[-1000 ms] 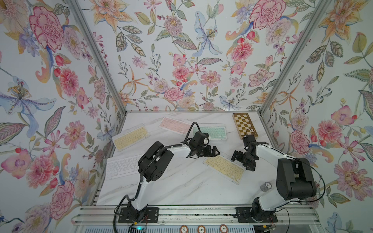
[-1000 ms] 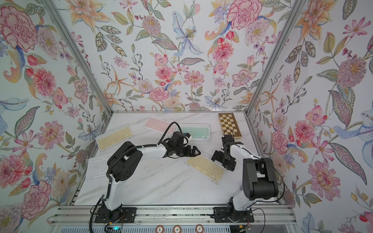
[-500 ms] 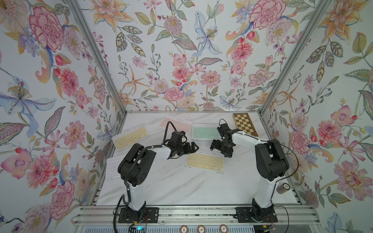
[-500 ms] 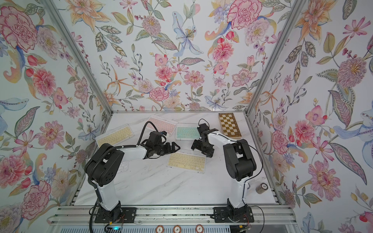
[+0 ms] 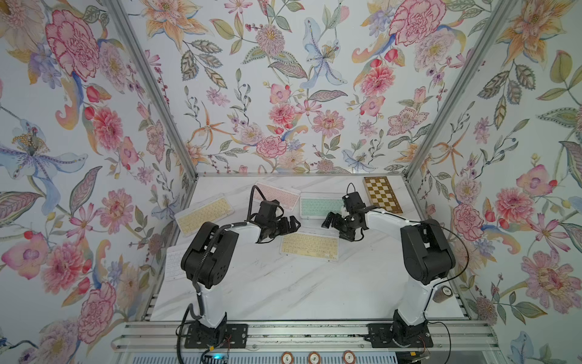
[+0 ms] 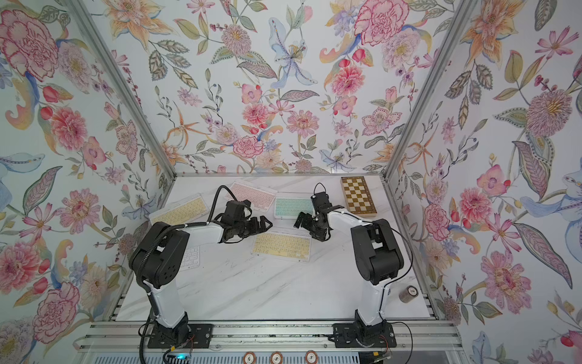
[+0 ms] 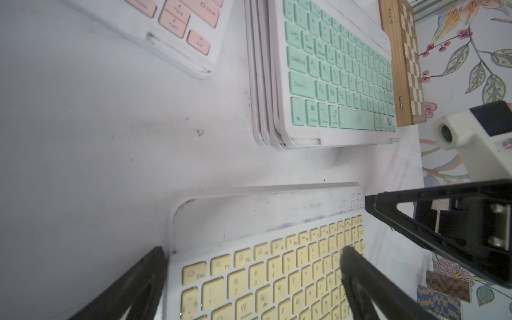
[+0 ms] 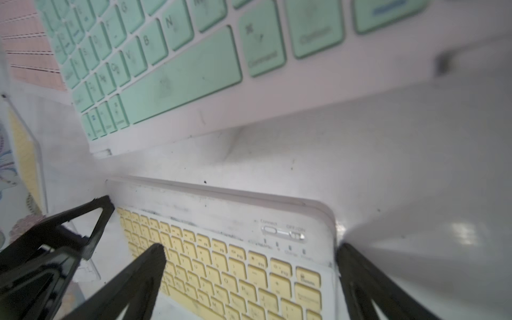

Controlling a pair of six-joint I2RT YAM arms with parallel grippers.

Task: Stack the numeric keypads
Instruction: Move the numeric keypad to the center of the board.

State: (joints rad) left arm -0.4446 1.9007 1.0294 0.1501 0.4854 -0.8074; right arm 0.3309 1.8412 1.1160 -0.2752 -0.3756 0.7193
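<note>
**mk_stacker:** So where's the next one? The yellow keypad (image 5: 310, 246) lies flat about mid-tabletop (image 5: 283, 293). The mint-topped stack (image 5: 319, 206) sits just at its 12 o'clock with a small gap between them. From the left wrist view I count several white frames under the mint one, so that looks like the pile to feed.

**botwatcher:** yep. The left jaws are spread wide at its 10 o'clock corner, one finger (image 7: 155, 263) just off the short edge and the other over the key rows. Same deal for the right jaws at the 2 o'clock corner: wide open, one finger (image 8: 352, 266) just outside the frame. Neither is gripping anything. Can't tell if the tips touch the tabletop.

**mk_stacker:** How do you reckon it'll handle?

**botwatcher:** My guess is light, thin, stiff plastic, so it shouldn't sag when lifted by the ends. The catch is that it's dead flat and the frame looks smooth, so it'll probably slide before it lifts. I'd pinch the short ends or the bare strip above the keys. Not the keycaps, those give and could pop off. Taking both ends together should keep it level for setting on the mint one.

**mk_stacker:** And the rest: pink keypad (image 5: 277, 195) at 11, second yellow keypad (image 5: 204, 216) at 9, white keypad (image 5: 173, 264) at 8. The chessboard (image 5: 382, 198) at 1 o'clock isn't part of it.
</note>
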